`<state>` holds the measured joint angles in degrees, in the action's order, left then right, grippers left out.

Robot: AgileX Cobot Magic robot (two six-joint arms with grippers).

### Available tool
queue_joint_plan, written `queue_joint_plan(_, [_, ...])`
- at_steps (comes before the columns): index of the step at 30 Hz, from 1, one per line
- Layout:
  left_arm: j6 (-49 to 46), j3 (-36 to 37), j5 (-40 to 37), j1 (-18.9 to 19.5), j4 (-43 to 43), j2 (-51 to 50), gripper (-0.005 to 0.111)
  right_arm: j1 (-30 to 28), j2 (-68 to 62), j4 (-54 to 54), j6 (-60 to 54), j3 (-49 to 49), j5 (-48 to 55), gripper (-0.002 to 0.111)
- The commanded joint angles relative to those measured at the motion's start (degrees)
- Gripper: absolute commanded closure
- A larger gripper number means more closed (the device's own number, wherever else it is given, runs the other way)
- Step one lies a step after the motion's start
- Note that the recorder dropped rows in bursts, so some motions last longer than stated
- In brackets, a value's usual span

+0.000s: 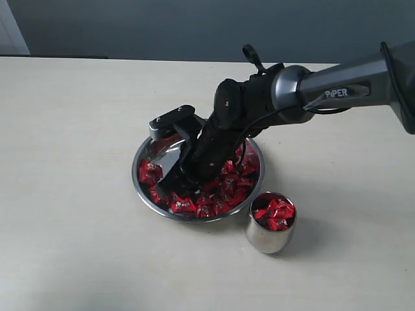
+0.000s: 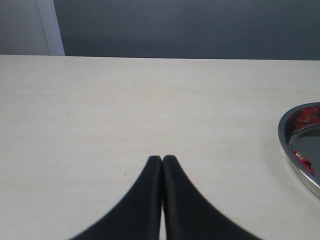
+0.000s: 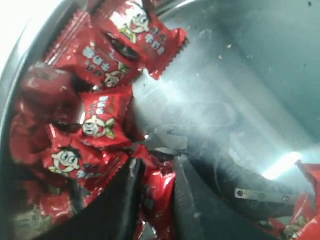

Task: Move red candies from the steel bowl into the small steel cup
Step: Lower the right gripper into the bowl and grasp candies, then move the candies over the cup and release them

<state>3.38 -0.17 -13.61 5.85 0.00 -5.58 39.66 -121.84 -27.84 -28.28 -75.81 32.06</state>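
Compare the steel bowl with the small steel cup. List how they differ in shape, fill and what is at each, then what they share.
The steel bowl is wide and shallow; the small steel cup is narrow and deep. The bowl's red candies leave some bottom bare; the cup's reach its brim. The right gripper is down in the bowl; nothing touches the cup. Both are shiny steel, upright, holding red candies.

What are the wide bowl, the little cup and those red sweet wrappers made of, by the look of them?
The bowl looks like polished steel: its bare bottom reflects like a mirror. The cup shows the same bright, reflective wall, likely steel too. The wrappers look like glossy plastic or foil film: crinkled, zigzag-cut edges, printed cartoon faces.
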Motion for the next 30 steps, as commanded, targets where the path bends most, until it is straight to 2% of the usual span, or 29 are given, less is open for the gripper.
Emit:
queue_joint_plan(1, [0.13, 0.17, 0.23, -0.29, 0.00, 0.30, 0.106, -0.23, 1.36, 0.39, -0.15, 0.11, -1.04, 0.109])
queue_joint_plan(11, [0.13, 0.17, 0.23, -0.29, 0.00, 0.30, 0.106, -0.23, 11.90, 3.74, -0.03, 0.22, 4.45, 0.109])
queue_joint_plan(16, [0.13, 0.17, 0.23, -0.29, 0.00, 0.30, 0.106, -0.23, 17.30, 9.72, 6.24, 1.62, 10.98, 0.109])
queue_joint_plan(21, [0.13, 0.17, 0.23, -0.29, 0.00, 0.30, 0.106, -0.23, 24.56, 17.39, 13.87, 9.10, 9.87, 0.109])
queue_joint_plan(30, [0.13, 0.17, 0.23, -0.29, 0.00, 0.30, 0.106, -0.35, 32.50, 17.46, 16.48, 24.95, 5.80, 0.109])
